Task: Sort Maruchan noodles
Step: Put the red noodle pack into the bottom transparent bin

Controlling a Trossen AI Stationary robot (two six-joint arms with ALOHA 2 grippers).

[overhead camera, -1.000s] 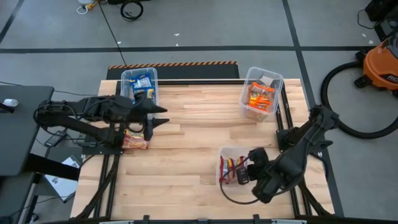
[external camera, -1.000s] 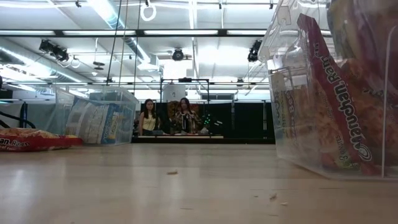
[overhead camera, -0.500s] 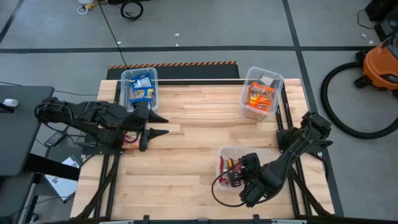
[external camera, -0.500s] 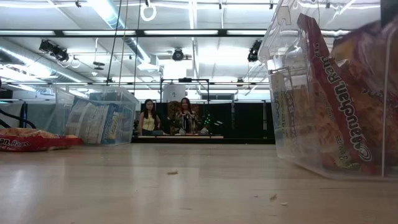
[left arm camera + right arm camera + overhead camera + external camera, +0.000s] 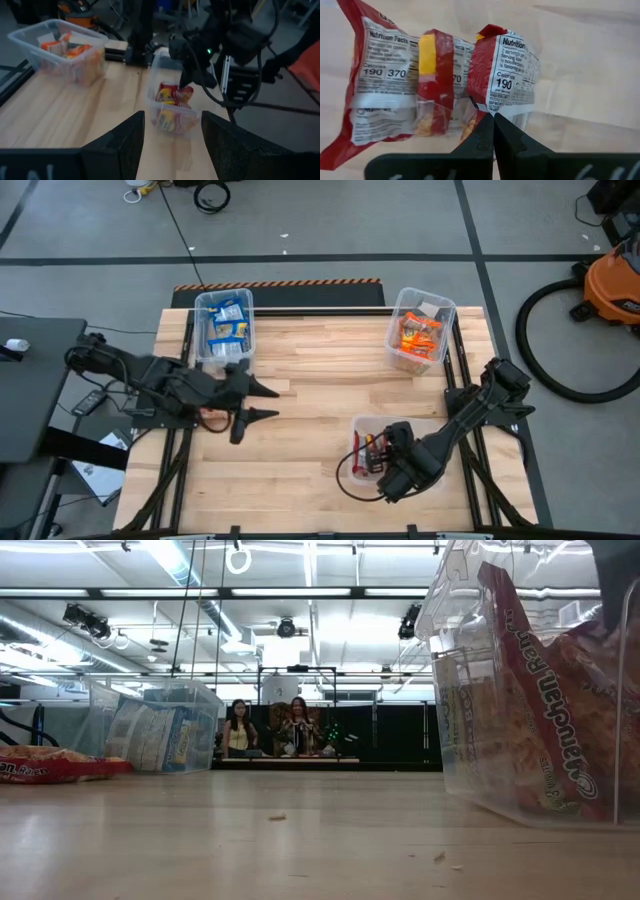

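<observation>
Right claw [image 5: 493,125] clenched, tips at red noodle packets [image 5: 445,85] in bin [image 5: 362,427]; left claw [image 5: 262,402] agape, empty

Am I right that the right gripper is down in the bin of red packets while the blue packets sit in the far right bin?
Not quite. The right gripper is in the bin of red packets, but the blue packets sit in the far left bin, as the high view shows. The far right bin holds orange packets.

"Nutrition Facts", "190" on red packets [image 5: 390,75]
</observation>
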